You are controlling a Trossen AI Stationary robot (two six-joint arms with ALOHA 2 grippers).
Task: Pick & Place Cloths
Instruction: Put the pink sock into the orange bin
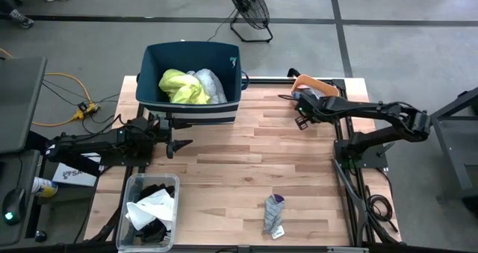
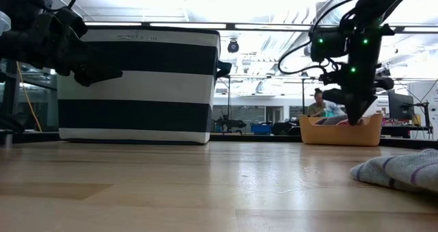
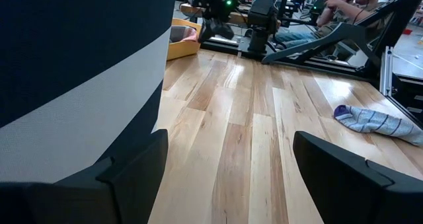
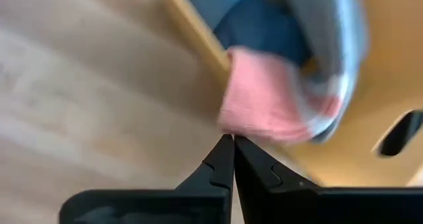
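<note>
Socks (image 4: 284, 98) at tray rim (image 4: 198, 36) | right claw (image 4: 232, 139) clenched empty | left claw (image 3: 228, 164) released

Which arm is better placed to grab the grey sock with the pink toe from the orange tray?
The right. Its gripper, fingers shut, hovers at the orange tray beside the sock. The left gripper waits open by the dark-blue bin, far from the tray.

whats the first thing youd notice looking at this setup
The dark-blue bin at the table's far edge, with a neon-yellow garment bright inside it. Next, the right gripper, fingers shut, at the orange tray where a grey sock with a pink toe lies. A small striped rag sits alone near the front.
</note>
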